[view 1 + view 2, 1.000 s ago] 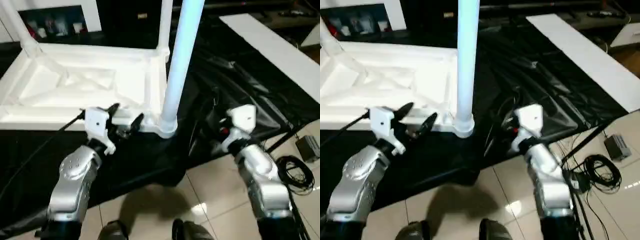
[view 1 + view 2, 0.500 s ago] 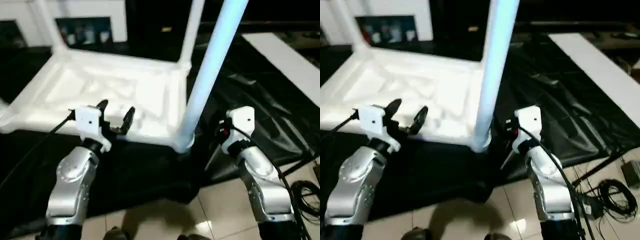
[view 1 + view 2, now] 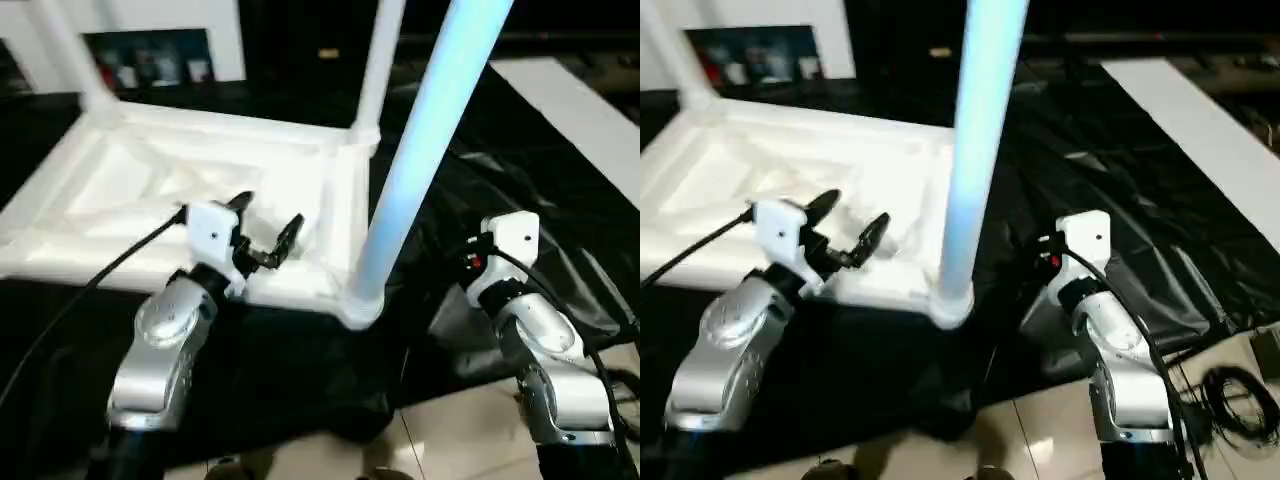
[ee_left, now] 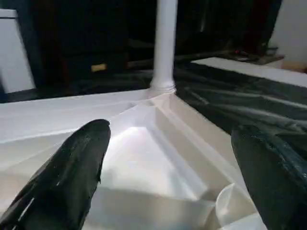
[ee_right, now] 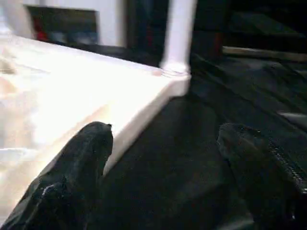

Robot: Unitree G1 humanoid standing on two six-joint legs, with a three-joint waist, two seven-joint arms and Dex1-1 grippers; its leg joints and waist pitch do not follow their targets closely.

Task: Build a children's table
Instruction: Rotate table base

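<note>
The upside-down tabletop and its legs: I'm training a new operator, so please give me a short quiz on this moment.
1. True or false: the tabletop lies underside up.
2. How many legs stand in its corners in the left eye view? A) one B) three C) none
3. Which gripper hangs over the tabletop?

Key: 1 true. 2 B: near leg, far leg, far-left leg. 3 The left gripper, jaws open; the right gripper is over black sheet.

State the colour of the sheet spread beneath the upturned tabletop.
Black sheet, best seen in the right eye view.
</note>
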